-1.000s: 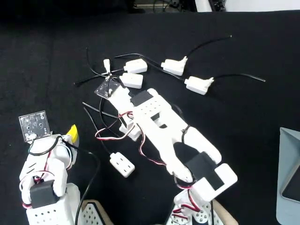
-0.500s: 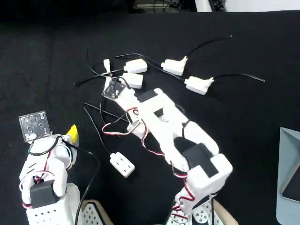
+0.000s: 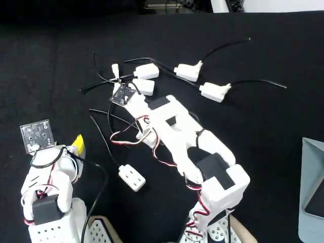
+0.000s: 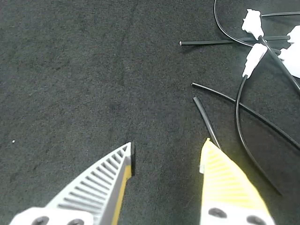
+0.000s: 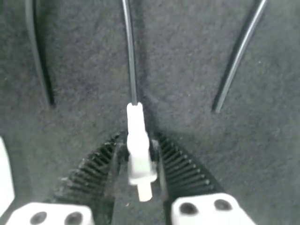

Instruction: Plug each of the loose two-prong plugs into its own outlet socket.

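Only the right wrist view shows the grasp: the right gripper [image 5: 138,140] is clenched on one small white plug [image 5: 139,157], its cord leading away over the black cloth [image 5: 211,56]. The high view puts this left of centre, nearest the lowest of five white outlet blocks [image 3: 143,87]. The left gripper [image 4: 166,157], near left, gapes; its view shows two small plugs [image 4: 253,57]

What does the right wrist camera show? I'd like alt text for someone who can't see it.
The right gripper clamps a small white plastic plug between its black ridged fingers, over a black cloth tabletop. The plug's thin black cord runs straight away from it, with two more black cords lying nearby.
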`<act>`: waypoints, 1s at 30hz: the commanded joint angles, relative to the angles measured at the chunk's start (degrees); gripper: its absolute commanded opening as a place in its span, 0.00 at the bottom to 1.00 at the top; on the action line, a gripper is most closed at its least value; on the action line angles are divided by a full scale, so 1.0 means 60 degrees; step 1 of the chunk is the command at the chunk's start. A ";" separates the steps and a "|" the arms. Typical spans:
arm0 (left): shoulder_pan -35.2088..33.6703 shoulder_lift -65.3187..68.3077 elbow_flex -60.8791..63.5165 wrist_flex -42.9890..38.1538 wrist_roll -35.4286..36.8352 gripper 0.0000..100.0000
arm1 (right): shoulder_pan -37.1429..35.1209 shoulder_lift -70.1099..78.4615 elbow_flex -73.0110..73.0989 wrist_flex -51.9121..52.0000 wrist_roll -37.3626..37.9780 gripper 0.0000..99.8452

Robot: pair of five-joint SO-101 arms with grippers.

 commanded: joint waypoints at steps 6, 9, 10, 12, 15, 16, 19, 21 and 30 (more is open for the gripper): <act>-0.0110 -0.0059 -0.0051 -0.0103 -0.0044 0.24 | 0.0073 -0.0007 -0.0696 0.0484 0.0059 0.07; -0.0110 -0.0059 -0.0051 -0.0103 -0.0044 0.24 | 0.0088 0.0212 -0.0740 0.0674 0.0088 0.05; -0.0110 -0.0059 -0.0051 -0.0103 -0.0044 0.24 | 0.0088 0.0315 -0.0813 0.0733 0.0205 0.03; -0.0110 -0.0059 -0.0051 -0.0103 -0.0044 0.24 | 0.0088 0.0432 -0.1033 0.0923 0.0352 0.01; -0.0110 -0.0059 -0.0051 -0.0103 -0.0044 0.24 | 0.0088 0.0256 -0.1663 0.1802 0.0322 0.01; -0.0110 -0.0059 -0.0066 -0.0117 -0.0044 0.24 | 0.0073 0.0081 -0.1883 0.2154 0.0308 0.01; -0.0110 -0.0059 -0.0154 -0.0352 -0.0029 0.24 | 0.0029 -0.0813 -0.2381 0.2886 -0.0264 0.01; -0.0110 -0.0059 -0.0154 -0.0718 0.0029 0.24 | 0.0015 -0.1575 -0.2484 0.3136 -0.0498 0.01; -0.0007 -0.0059 -0.0154 -0.2418 0.0630 0.24 | -0.0513 -0.5004 -0.1253 0.3106 -0.1978 0.01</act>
